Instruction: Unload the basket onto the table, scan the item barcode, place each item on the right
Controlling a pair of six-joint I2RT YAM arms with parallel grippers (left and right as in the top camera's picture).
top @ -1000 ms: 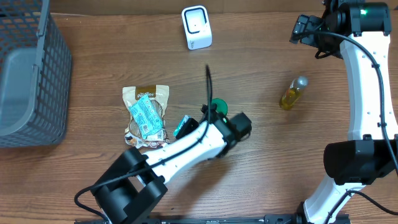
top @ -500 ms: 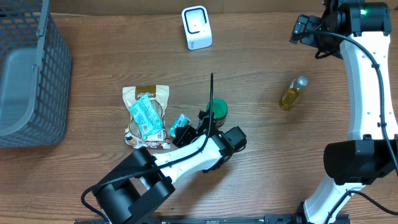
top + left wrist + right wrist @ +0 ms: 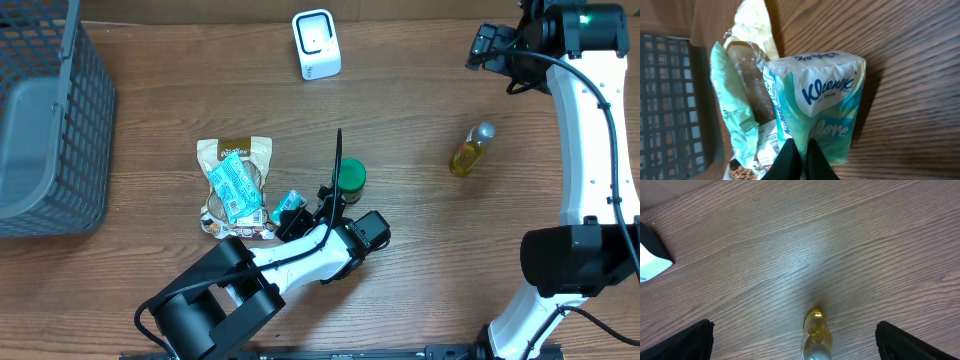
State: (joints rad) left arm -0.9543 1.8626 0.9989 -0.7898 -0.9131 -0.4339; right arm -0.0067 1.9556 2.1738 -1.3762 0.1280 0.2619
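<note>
Kleenex pack point(image 3: 815, 100) is pinched by the closed left gripper point(image 3: 799, 162), so pickup is judged in hand; the right gripper point(image 3: 795, 340) is spread open. Next, the left gripper opens and lets go of the pack.

Small yellow plastic bottle point(image 3: 816, 335) with silver cap on brown wood-grain table point(image 3: 840, 245), right gripper point(image 3: 794, 328) spread wide either side of the bottle, white boxy scanner point(image 3: 651, 257) far left of it.

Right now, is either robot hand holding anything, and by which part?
The left gripper is shut at the near edge of the Kleenex pack, perhaps pinching its wrapper; a real hold cannot be told. The right gripper is open, holding nothing.
</note>
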